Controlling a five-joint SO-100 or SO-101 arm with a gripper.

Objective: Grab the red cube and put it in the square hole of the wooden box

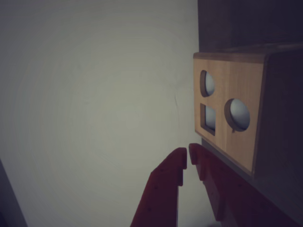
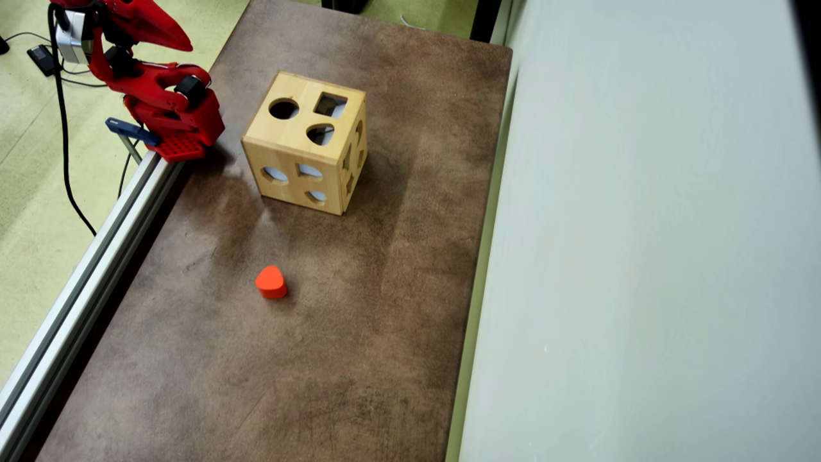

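The wooden box (image 2: 306,144) stands on the brown table, towards its far end. Its top face carries the square hole (image 2: 330,104) beside a round hole and a heart-shaped one. The red cube shows in neither view. My red gripper (image 2: 186,45) is raised at the far left corner, well left of the box and pointing towards it. In the wrist view the gripper (image 1: 188,153) is shut, its tips almost touching with nothing between them. There the wooden box (image 1: 227,113) fills the right side, showing a face with three cut-outs.
An orange-red heart-shaped block (image 2: 271,282) lies on the table (image 2: 359,333) nearer than the box. A metal rail (image 2: 83,269) runs along the table's left edge. A pale wall panel (image 2: 641,256) bounds the right side. The arm's base (image 2: 173,122) sits at the rail.
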